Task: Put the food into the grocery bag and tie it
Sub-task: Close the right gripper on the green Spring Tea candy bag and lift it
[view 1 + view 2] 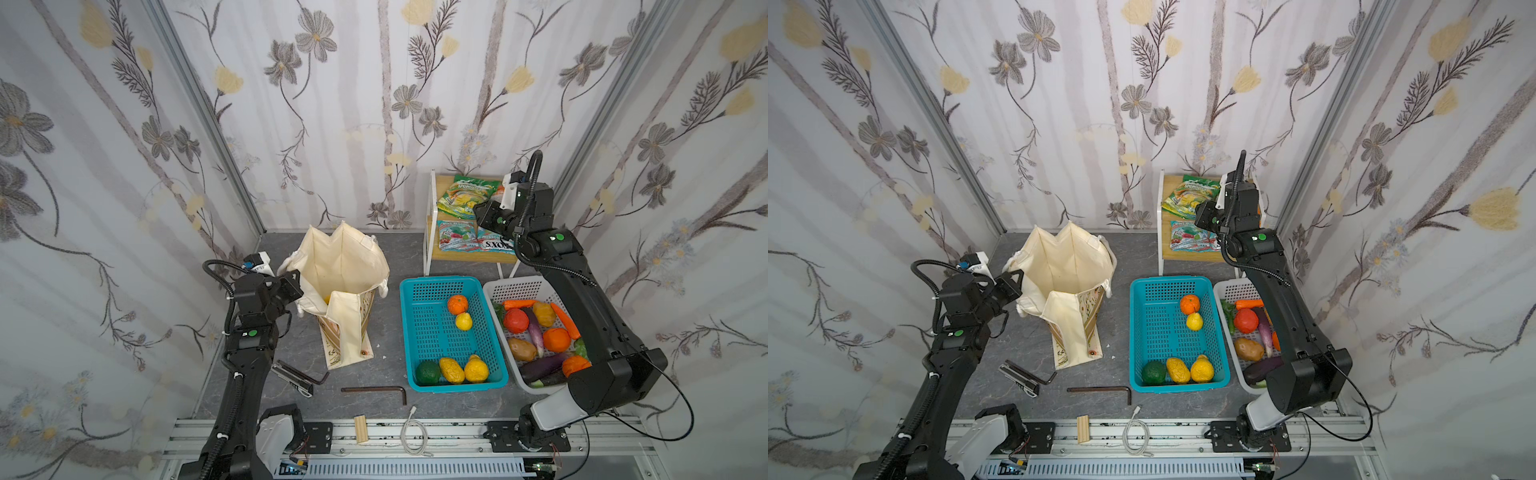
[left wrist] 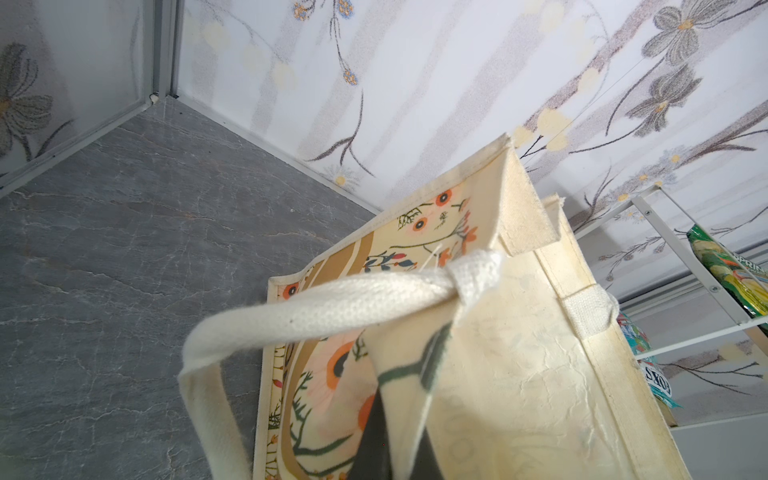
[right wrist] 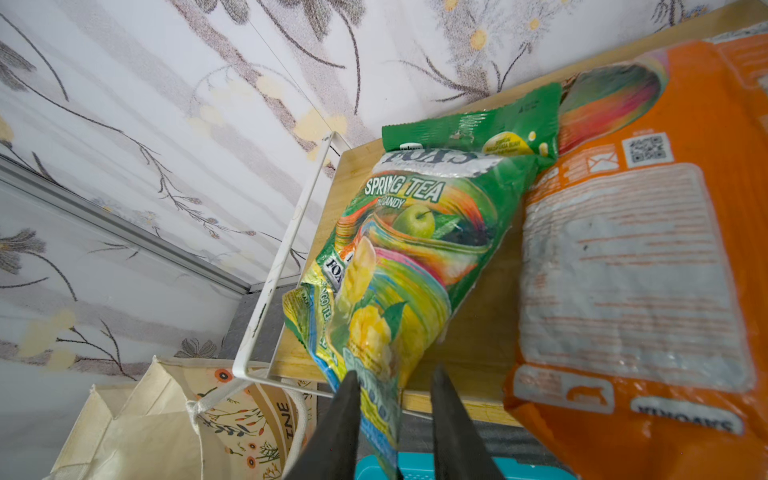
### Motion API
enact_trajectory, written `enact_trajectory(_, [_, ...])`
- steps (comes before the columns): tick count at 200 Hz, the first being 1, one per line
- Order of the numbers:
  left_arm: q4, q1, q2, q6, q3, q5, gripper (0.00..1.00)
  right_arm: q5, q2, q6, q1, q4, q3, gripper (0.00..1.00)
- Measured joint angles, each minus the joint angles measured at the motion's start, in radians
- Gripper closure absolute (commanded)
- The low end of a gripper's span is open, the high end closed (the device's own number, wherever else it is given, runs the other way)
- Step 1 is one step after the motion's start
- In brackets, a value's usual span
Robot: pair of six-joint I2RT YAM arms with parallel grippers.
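The cream grocery bag (image 1: 345,266) (image 1: 1067,262) stands open at the back left, floral outside (image 2: 415,232), rope handle (image 2: 332,307) hanging loose. My left gripper (image 1: 293,282) (image 2: 399,440) is shut on the bag's near rim fabric. On the rack's top shelf lie a green snack packet (image 3: 415,249) (image 1: 469,193) and an orange one (image 3: 644,270). My right gripper (image 3: 395,372) (image 1: 478,214) is open, its fingers either side of the green packet's drooping end; one finger touches it. An orange (image 1: 457,304), lemons (image 1: 464,321) and a tomato (image 1: 515,320) sit in the baskets.
A teal basket (image 1: 432,332) and a white basket (image 1: 523,286) of toy produce stand side by side under my right arm. The white-framed rack (image 1: 428,232) holds a teal packet (image 1: 457,235) lower down. Hex keys (image 1: 374,390), a wooden block (image 1: 360,430) and a cable (image 1: 413,436) lie near the front.
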Motion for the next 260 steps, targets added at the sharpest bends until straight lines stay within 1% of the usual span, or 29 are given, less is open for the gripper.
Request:
enact_trajectory(46, [0.0, 0.0, 0.0, 0.0, 0.0, 0.0, 1.0, -0.012, -0.025, 0.001, 0.0, 0.022, -0.043, 0.55])
enact_trajectory(95, [0.0, 0.0, -0.002, 0.0, 0.0, 0.0, 1.0, -0.071, -0.03, 0.042, 0.001, 0.061, -0.081, 0.53])
enact_trajectory(147, [0.0, 0.0, -0.002, 0.0, 0.0, 0.0, 1.0, -0.101, -0.001, 0.053, 0.002, 0.09, -0.082, 0.53])
enact_trajectory(166, [0.0, 0.0, -0.002, 0.0, 0.0, 0.0, 1.0, -0.106, 0.011, 0.06, 0.002, 0.095, -0.079, 0.61])
enact_trajectory(175, [0.0, 0.0, -0.002, 0.0, 0.0, 0.0, 1.0, -0.108, 0.018, 0.06, 0.002, 0.095, -0.075, 0.72])
enact_trajectory(176, [0.0, 0.0, -0.002, 0.0, 0.0, 0.0, 1.0, -0.109, 0.019, 0.06, 0.002, 0.095, -0.074, 0.75])
enact_trajectory(189, [0.0, 0.0, -0.002, 0.0, 0.0, 0.0, 1.0, -0.112, 0.024, 0.06, 0.002, 0.095, -0.071, 0.86])
enact_trajectory(201, [0.0, 0.0, -0.002, 0.0, 0.0, 0.0, 1.0, -0.111, 0.024, 0.068, 0.002, 0.096, -0.07, 0.92])
enact_trajectory(221, [0.0, 0.0, -0.002, 0.0, 0.0, 0.001, 1.0, -0.112, 0.024, 0.067, 0.002, 0.097, -0.069, 1.0])
enact_trajectory(260, [0.0, 0.0, -0.002, 0.0, 0.0, 0.004, 1.0, -0.111, 0.005, 0.069, 0.005, 0.086, -0.05, 1.0])
